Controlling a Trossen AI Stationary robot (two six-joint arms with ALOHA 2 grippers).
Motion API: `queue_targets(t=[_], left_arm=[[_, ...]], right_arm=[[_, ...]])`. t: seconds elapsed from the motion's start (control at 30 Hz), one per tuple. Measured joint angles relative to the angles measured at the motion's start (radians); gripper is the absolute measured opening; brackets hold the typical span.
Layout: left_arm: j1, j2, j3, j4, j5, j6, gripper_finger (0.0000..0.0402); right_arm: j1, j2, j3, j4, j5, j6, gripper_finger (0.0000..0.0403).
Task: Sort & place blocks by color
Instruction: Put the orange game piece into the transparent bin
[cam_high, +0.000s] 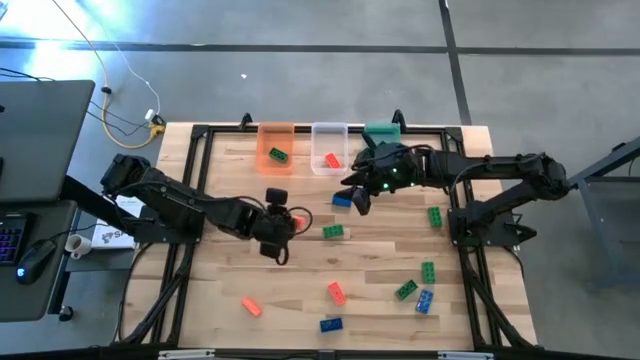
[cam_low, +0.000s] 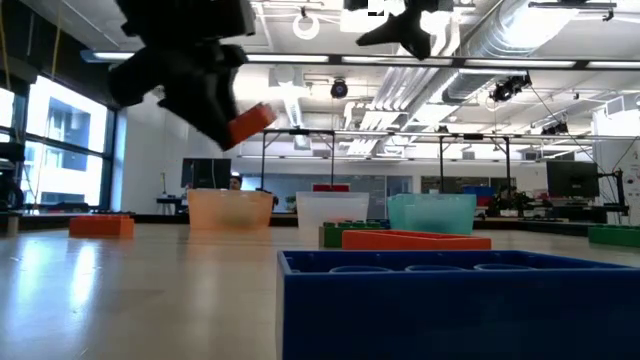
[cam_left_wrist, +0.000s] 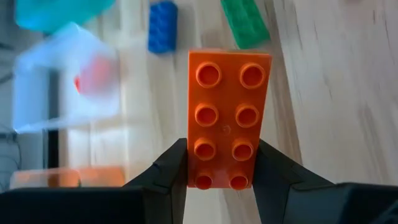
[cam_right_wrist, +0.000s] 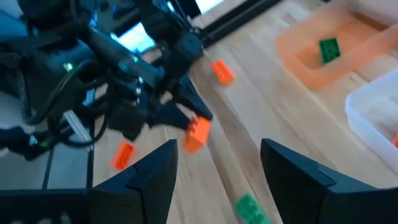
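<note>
Blocks lie scattered over the wooden bench (cam_high: 240, 270), which is the biggest thing in view, framed by black rails. Next in size are the two dark arms. The left gripper (cam_high: 283, 222) hangs above the bench middle, its fingers (cam_left_wrist: 168, 177) clamped on an orange block (cam_left_wrist: 227, 118) held clear of the wood, studs facing the wrist camera. The right gripper (cam_high: 356, 190) hovers near the back of the bench, just in front of the tubs, its fingers (cam_right_wrist: 149, 174) spread apart and holding nothing.

Three tubs stand in a row along the back edge: an orange tub (cam_high: 264, 160) with a green block (cam_high: 278, 154) inside, a clear tub (cam_high: 318, 132) with a red-orange block (cam_high: 332, 160) inside, and a green tub (cam_high: 381, 131), partly hidden by the right arm.

Loose on the bench: a blue block (cam_high: 342, 200) just beside the right gripper, a green one (cam_high: 333, 231) near the middle, another green (cam_high: 435, 215) by the right arm's base, two green (cam_high: 428, 270) (cam_high: 405, 290) and a blue (cam_high: 424, 300) close together toward the front right, a blue (cam_high: 331, 324) at the front edge, and two red-orange (cam_high: 336, 292) (cam_high: 251, 306) in front.
</note>
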Motion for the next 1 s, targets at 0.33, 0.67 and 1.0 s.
queue_targets(t=[0.33,0.67,1.0], left_arm=[[0.034,0.0,0.0,0.266,-0.056,0.149,0.011],[0.045,0.0,0.0,0.546,-0.076,0.426,0.011],[0.071,-0.09,0.002,0.399,0.33,0.296,0.011]], right_arm=[[0.055,0.0,0.0,0.015,0.044,-0.037,0.0217],[0.071,0.031,0.0,0.039,0.08,-0.027,0.0217],[0.124,0.046,0.0,0.047,0.062,-0.567,0.0217]])
